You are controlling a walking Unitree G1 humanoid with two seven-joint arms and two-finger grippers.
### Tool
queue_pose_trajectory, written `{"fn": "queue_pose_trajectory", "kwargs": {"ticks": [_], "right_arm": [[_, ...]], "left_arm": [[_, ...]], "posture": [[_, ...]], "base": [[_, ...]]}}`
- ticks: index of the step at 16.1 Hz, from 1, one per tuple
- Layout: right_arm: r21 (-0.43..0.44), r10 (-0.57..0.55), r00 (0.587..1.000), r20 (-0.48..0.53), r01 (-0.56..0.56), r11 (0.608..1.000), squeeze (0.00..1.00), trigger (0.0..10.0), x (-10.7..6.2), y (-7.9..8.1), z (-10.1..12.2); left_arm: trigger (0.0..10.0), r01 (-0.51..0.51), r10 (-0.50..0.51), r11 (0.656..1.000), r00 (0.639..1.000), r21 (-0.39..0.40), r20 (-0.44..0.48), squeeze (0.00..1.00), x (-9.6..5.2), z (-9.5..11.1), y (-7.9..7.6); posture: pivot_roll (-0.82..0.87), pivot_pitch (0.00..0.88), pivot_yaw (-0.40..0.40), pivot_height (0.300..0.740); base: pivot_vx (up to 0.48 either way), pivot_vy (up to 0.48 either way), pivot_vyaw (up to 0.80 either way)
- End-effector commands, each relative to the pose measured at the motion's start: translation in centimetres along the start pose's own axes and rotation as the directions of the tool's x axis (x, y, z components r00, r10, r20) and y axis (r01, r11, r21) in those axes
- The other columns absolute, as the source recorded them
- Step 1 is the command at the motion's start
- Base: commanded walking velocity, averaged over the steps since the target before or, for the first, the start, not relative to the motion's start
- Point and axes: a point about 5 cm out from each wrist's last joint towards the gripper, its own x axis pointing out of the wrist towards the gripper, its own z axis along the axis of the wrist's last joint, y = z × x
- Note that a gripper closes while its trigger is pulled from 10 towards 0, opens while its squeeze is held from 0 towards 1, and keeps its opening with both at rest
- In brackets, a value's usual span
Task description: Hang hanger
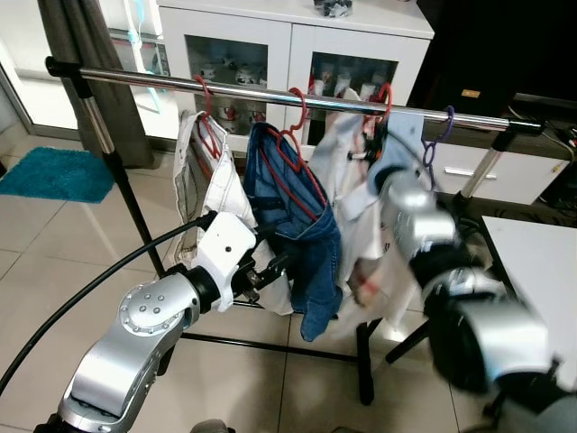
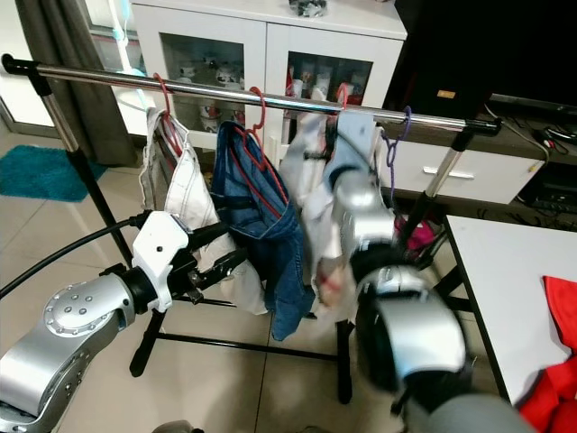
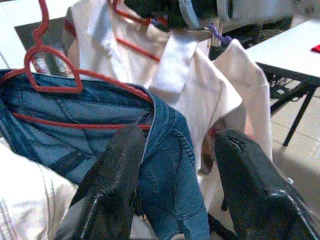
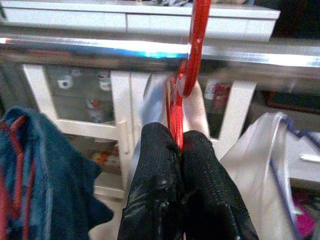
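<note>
Right fingers point(image 4: 179, 150): I pinch them closed on the neck of the red hanger point(image 4: 192, 60), holding it up so its hook sits over the rail point(image 1: 270, 93).
Hanger: on the rail, carrying the white shirt point(image 1: 361, 207), beside the jeans point(image 1: 297, 225).
Left fingers point(image 3: 175, 185): apart, empty, just in front of the jeans, likely steadying the clothes.
Next: I judge release is due once the hook bears weight.

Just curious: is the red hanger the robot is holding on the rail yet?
On: the red hanger hooks over the rail, with the right gripper fingers shut on its neck.
</note>
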Motion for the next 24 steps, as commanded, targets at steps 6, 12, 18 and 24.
{"fn": "queue_pose_trajectory", "kwargs": {"ticks": [6,12,18,24], "right_arm": [[-0.047,-0.058,0.986,-0.157,0.051,0.998,0.00,10.0,0.7,-1.2,0.5],[-0.077,-0.054,0.964,-0.259,0.035,0.996,0.00,10.0,0.1,-1.9,-2.0],[-0.044,-0.037,0.971,-0.236,0.028,0.999,0.59,10.0,0.1,-1.9,-2.2],[-0.126,0.094,0.994,-0.060,-0.101,0.987,1.00,10.0,0.5,-1.6,0.9]], "left_arm": [[10.0,0.012,-0.012,1.000,1.000,0.010,0.005,0.00,-0.4,0.4,-0.2],[10.0,-0.085,0.085,0.996,0.991,-0.004,0.102,0.00,-0.3,1.6,0.9],[10.0,-0.135,0.135,0.991,0.972,-0.016,0.194,0.00,-0.1,3.0,1.8],[10.0,-0.227,0.227,0.974,0.968,-0.017,0.106,0.00,-0.6,1.6,2.7]], "posture": [[0.14,0.002,-0.064,0.740],[0.14,0.010,-0.059,0.740],[0.14,0.002,-0.051,0.740],[0.15,0.001,-0.056,0.740]], "base": [[0.000,0.000,0.00],[0.000,0.000,0.00],[0.000,0.000,0.00],[0.000,0.000,0.00]]}}
